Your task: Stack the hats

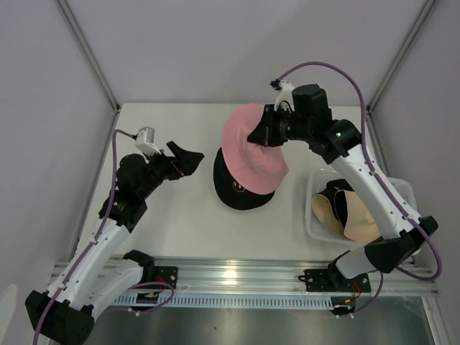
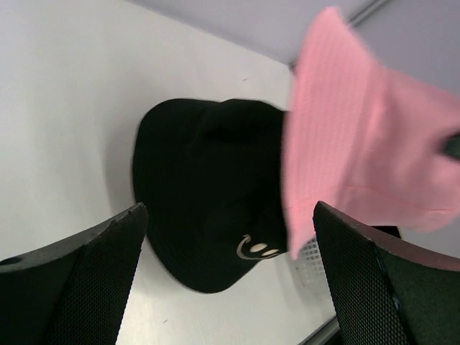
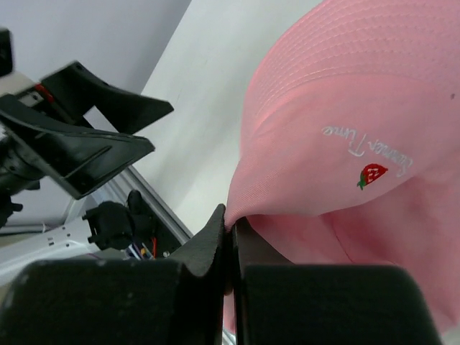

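Closest to the wrist lens, the right gripper (image 3: 230,226) has its fingers pressed together on a fold of the pink bucket hat (image 3: 345,108), holding it over the middle of the table (image 1: 180,215). White cursive is stitched on it beside a small red strawberry (image 3: 371,175) (it seems upside down and I can't read it for certain). Below lies a black bucket hat (image 1: 237,188) with a pale smiley mark (image 2: 257,249); the pink one covers its far side, and I cannot tell if they touch. The left gripper (image 1: 188,159) hangs nearby, spread wide, holding nothing. At the right, a white mesh basket (image 1: 402,188) holds a beige hat (image 1: 345,215) and something dark, both partly hidden by the right arm.
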Action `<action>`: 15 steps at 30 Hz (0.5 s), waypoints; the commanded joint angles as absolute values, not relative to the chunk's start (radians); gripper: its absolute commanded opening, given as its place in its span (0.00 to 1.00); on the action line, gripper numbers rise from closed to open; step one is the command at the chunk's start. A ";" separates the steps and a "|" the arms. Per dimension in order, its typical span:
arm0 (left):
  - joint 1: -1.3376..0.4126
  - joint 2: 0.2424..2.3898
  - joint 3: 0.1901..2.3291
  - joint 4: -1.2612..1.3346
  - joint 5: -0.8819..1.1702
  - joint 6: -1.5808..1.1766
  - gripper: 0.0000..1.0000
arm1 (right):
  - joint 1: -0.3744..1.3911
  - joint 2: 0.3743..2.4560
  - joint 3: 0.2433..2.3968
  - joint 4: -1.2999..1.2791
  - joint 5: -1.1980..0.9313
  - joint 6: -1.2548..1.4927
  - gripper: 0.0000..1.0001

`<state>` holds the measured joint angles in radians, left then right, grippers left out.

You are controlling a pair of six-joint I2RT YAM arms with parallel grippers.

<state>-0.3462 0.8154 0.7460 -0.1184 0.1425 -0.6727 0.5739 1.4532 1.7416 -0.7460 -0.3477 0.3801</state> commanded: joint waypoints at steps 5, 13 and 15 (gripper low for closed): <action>-0.342 0.834 0.742 0.147 0.330 -0.695 1.00 | 0.621 1.597 1.839 -0.755 -0.356 0.305 0.04; -0.342 0.980 0.644 0.434 0.388 -0.770 1.00 | 0.632 1.701 1.904 -0.796 -0.316 0.265 0.54; -0.342 1.032 0.640 0.446 0.379 -0.790 0.99 | 0.632 1.706 1.927 -0.843 -0.254 0.259 0.71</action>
